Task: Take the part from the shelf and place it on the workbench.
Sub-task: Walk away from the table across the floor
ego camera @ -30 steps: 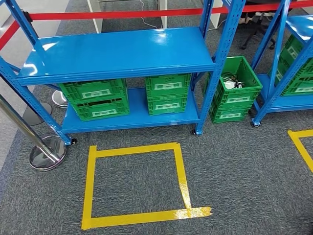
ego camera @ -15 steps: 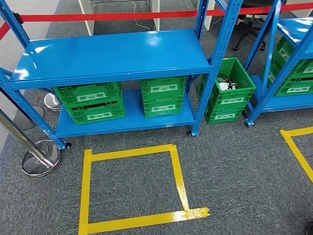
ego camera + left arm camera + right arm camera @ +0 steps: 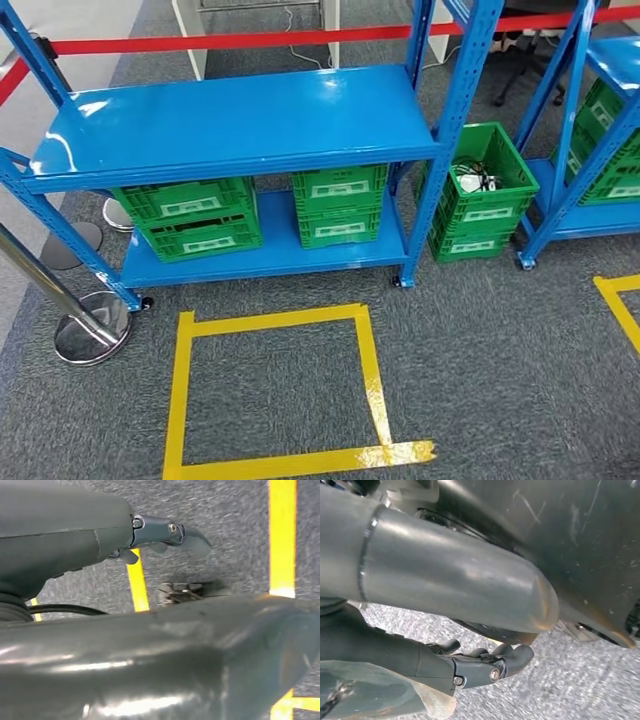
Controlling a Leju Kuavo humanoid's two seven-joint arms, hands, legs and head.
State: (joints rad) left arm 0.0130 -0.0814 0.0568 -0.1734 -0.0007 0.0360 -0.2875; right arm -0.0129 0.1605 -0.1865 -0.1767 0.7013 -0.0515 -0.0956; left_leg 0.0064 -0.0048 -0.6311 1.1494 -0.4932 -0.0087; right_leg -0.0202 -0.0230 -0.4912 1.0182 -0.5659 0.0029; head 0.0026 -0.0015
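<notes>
In the head view a blue shelf rack (image 3: 234, 120) stands ahead, its upper board bare. On its lower board sit two stacks of green crates (image 3: 189, 215) (image 3: 340, 205). A third stack of green crates (image 3: 483, 195) stands on the floor just right of the rack, with white and dark items (image 3: 477, 183) inside. My left hand (image 3: 113, 535) hangs over the grey carpet with its fingers stretched out and nothing in it. My right hand (image 3: 471, 670) also hangs above the carpet, fingers loosely extended and holding nothing.
A yellow tape square (image 3: 181, 390) marks the carpet in front of the rack. A chrome stanchion base (image 3: 87, 325) with a slanted post stands at the left. A red barrier belt (image 3: 226, 40) runs behind. A second blue rack (image 3: 596, 215) with green crates is at the right.
The whole picture swung left and then back to the right and slightly down, so the camera has moved. The rack and crates themselves have stayed put.
</notes>
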